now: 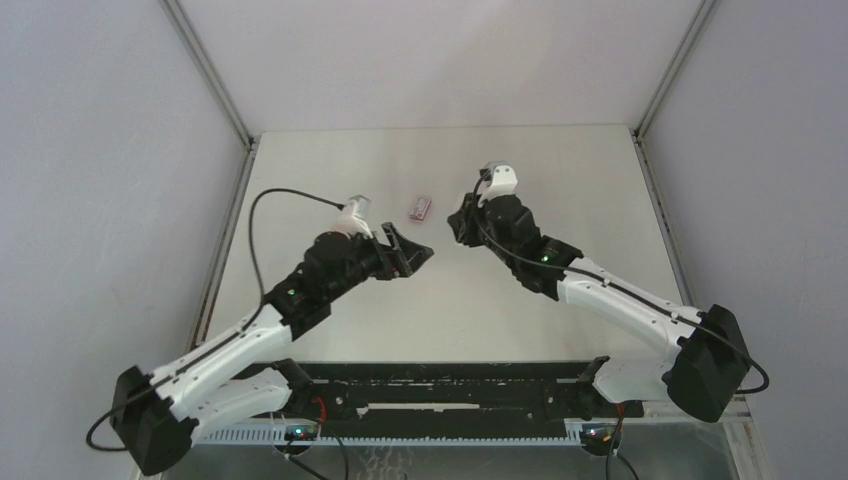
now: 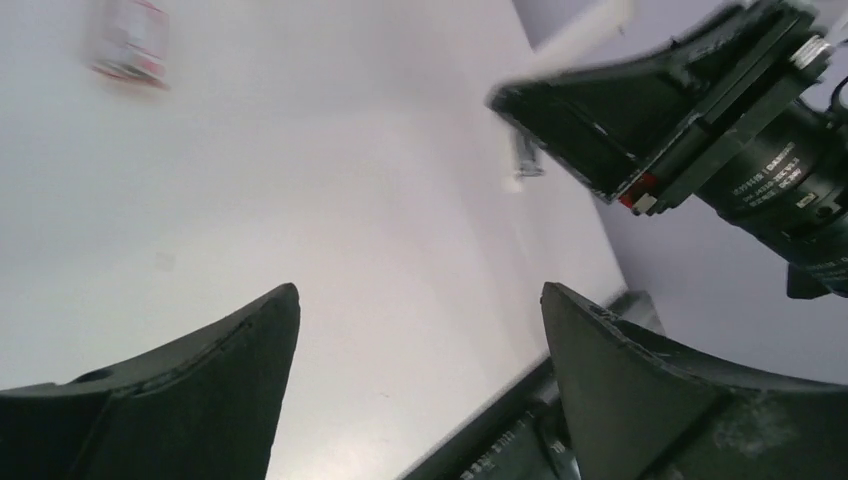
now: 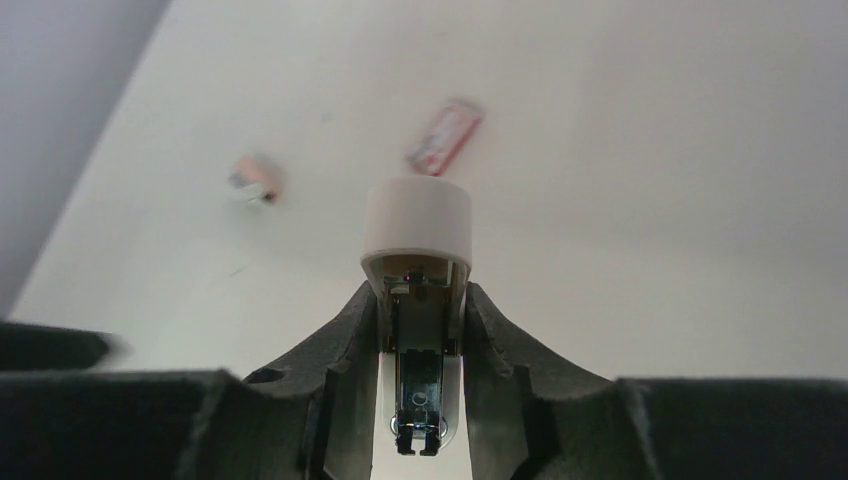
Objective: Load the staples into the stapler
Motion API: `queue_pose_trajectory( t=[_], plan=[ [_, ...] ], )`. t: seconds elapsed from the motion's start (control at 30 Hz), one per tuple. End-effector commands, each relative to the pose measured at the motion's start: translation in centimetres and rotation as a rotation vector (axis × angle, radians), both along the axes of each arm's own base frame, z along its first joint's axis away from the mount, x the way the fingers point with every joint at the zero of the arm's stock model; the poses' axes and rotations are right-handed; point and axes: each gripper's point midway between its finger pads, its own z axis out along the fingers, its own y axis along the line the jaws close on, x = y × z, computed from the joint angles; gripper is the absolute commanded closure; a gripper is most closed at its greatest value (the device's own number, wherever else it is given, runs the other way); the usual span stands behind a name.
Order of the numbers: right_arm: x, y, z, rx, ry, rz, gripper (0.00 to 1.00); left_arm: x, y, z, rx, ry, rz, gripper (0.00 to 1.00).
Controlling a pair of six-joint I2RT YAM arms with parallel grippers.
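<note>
One blurred pink carton (image 3: 444, 137) lies beyond the stapler (image 3: 417, 215) pinched in the right pincer (image 3: 418, 300); left pincer (image 2: 419, 300) spread.

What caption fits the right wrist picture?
Right gripper holds a white stapler; a pink carton lies beyond.

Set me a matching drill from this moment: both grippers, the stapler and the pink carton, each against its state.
Things
1. left gripper
2. right gripper
3. white stapler
4. pink carton

States
A. lying on the table, nothing touching it
B. fingers spread wide, nothing between them
C. clamped at its sides between two fingers
D. fingers closed on a tool

Pairs: 1-B, 2-D, 3-C, 4-A
</note>
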Motion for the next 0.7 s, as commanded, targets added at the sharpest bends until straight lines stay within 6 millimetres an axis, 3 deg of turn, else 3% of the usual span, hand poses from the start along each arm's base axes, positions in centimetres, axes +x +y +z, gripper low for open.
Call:
queue_pose_trajectory(
  t=[0.0,0.13,0.27,0.43,0.67],
  plan=[
    [3.8,-4.9,-1.3,-0.101,-0.010,-0.053,0.94,2.7,8.5,2.7,0.231,-0.113,0.161,0.06],
    [8.0,-9.3,-3.6,-0.132,0.009,-0.143,0.95,3.9,15.5,4.2,0.332,-0.113,0.292,0.05],
    [11.2,-11.6,-6.5,-0.154,0.037,-0.183,0.94,3.9,20.1,5.3,0.429,-0.159,0.445,0.05],
    [13.1,-12.8,-10.0,-0.173,0.127,-0.218,0.94,4.2,21.4,3.9,0.477,-0.139,0.496,0.05],
    [12.8,-13.0,-14.7,-0.200,0.263,-0.258,0.94,4.4,21.2,2.7,0.482,-0.112,0.479,0.05]
  ],
)
